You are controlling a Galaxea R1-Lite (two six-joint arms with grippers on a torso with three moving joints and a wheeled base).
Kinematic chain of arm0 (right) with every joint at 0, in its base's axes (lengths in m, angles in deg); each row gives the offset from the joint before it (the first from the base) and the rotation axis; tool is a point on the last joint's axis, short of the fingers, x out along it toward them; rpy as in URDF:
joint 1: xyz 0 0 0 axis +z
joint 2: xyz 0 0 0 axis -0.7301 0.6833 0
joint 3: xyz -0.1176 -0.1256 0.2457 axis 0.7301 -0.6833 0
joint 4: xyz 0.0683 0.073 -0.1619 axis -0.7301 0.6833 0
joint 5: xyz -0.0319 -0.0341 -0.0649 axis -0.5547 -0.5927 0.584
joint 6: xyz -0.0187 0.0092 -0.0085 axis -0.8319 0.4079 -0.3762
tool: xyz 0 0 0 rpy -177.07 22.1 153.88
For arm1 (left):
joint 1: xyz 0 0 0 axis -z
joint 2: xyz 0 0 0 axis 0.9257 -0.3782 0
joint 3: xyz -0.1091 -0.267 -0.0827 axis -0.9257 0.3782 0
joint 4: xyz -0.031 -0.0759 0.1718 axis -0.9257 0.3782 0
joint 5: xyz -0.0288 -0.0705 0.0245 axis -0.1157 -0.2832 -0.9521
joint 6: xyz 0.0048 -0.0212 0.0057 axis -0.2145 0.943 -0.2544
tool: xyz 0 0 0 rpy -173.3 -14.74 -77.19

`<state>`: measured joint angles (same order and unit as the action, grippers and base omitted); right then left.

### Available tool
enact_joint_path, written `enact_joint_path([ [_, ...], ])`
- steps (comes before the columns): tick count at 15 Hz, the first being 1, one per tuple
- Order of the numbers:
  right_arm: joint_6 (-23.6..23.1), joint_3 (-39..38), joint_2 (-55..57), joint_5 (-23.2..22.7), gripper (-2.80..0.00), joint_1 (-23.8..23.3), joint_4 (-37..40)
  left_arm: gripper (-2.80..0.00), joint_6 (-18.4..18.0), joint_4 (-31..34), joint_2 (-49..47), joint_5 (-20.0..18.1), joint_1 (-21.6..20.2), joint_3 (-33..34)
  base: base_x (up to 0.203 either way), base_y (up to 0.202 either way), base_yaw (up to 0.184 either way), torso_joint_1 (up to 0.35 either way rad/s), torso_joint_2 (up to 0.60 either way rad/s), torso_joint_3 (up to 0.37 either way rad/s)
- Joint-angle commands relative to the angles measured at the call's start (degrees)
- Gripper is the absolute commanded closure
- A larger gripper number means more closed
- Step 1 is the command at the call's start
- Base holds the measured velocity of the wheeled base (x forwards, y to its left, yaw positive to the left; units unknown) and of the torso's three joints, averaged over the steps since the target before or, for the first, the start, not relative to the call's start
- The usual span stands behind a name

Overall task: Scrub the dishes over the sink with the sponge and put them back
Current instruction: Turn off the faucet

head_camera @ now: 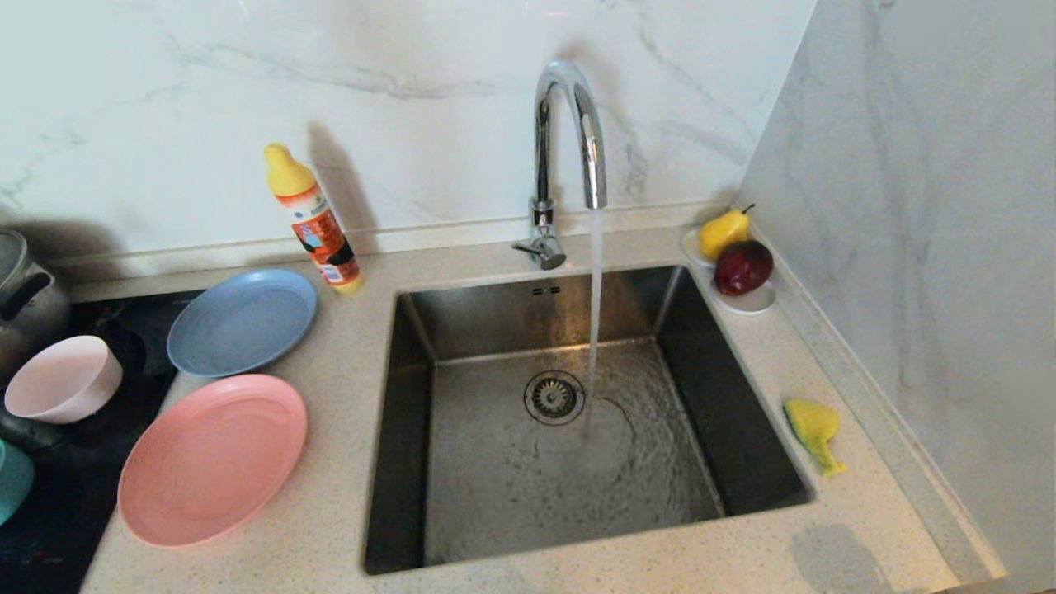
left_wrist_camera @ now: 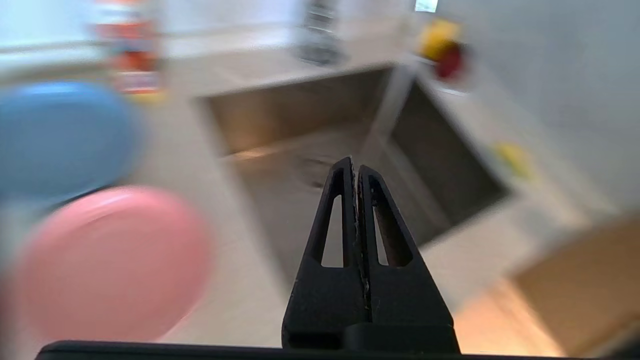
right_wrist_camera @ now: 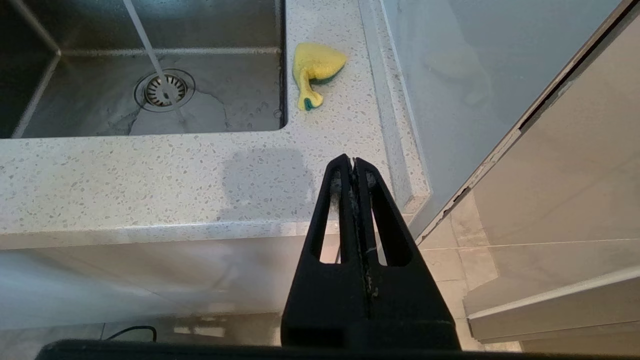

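Note:
Left of the sink [head_camera: 412, 396] lie a salmon-pink plate [head_camera: 213, 459] and a grey-blue plate [head_camera: 242, 320]. A pale pink bowl [head_camera: 63, 379] and the edge of a teal bowl [head_camera: 11, 488] sit further left. The yellow-and-green sponge [head_camera: 813, 429] lies crumpled on the counter right of the sink. Water runs from the chrome tap [head_camera: 569, 140] beside the drain [head_camera: 553, 397]. Neither arm shows in the head view. My left gripper [left_wrist_camera: 353, 161] is shut and empty in front of the counter, facing the sink [left_wrist_camera: 430, 150] and plates [left_wrist_camera: 107, 260]. My right gripper [right_wrist_camera: 349, 159] is shut and empty, higher than the counter's front edge, near the sponge [right_wrist_camera: 315, 67].
An orange bottle with a yellow cap [head_camera: 313, 221] stands behind the grey-blue plate. A white dish with a pear [head_camera: 723, 232] and a dark red fruit [head_camera: 742, 266] sits in the back right corner. A steel pot [head_camera: 25, 297] stands at the far left on a black hob [head_camera: 124, 322]. A marble wall [head_camera: 924, 206] rises on the right.

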<state>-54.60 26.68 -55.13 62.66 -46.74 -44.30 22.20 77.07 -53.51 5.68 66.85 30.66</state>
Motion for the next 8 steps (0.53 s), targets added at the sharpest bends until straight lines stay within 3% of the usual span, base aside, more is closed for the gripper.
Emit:
enact_joint_path([
  [1,0.0,0.0,0.0,0.0,0.00,0.0,0.0,0.00,0.7,-1.2,-22.8,-9.2,0.6,-8.3,0.000,0.000,0.000,0.000,0.00,0.000],
  [5,0.0,0.0,0.0,0.0,0.00,0.0,0.0,0.00,1.7,-8.3,-45.5,-17.0,6.0,-17.2,0.000,0.000,0.000,0.000,0.00,0.000],
  [8,0.0,0.0,0.0,0.0,0.00,0.0,0.0,0.00,7.9,-19.6,-56.9,-19.0,12.0,-20.0,0.000,0.000,0.000,0.000,0.00,0.000],
])
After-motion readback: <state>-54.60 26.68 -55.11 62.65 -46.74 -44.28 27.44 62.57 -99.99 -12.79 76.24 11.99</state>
